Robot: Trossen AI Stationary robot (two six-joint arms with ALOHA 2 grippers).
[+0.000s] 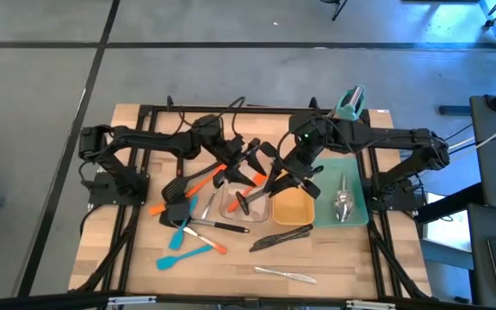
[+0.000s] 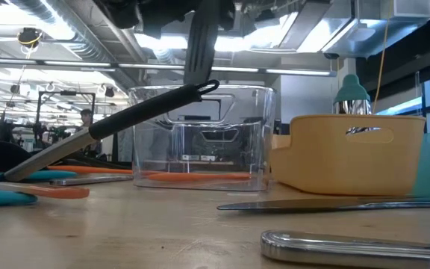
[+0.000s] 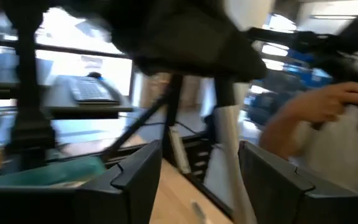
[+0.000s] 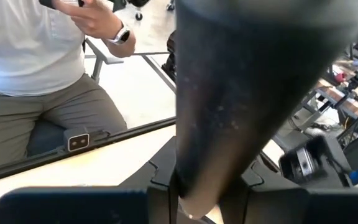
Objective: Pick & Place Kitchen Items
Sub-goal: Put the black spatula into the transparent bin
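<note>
My right gripper (image 1: 281, 176) hangs over the clear tray (image 1: 246, 205), shut on a black utensil (image 4: 247, 81); in the low view the utensil's dark flat part (image 2: 200, 45) hangs above the tray (image 2: 200, 138). My left gripper (image 1: 252, 162) stands just left of it, open, with nothing between its fingers (image 3: 135, 180). A black-handled utensil (image 2: 118, 123) leans with its loop end in front of the clear tray. Black turners (image 1: 175, 185), orange spatulas (image 1: 198, 182) and blue spatulas (image 1: 179, 234) lie on the table at the left. My right gripper pinches the black utensil's narrow end (image 4: 194, 186) between its two fingers. The utensil sticks out ahead of the fingers and widens away from them. It is lifted clear, above the clear tray.
A yellow tray (image 1: 293, 208) stands right of the clear one, beside a teal mat (image 1: 356, 176) with steel spoons (image 1: 343, 202). Black tongs (image 1: 281, 237) and a steel utensil (image 1: 287, 274) lie near the front edge. A teal stand (image 1: 350, 102) is at the back. A seated person (image 4: 36, 68) shows beyond the table.
</note>
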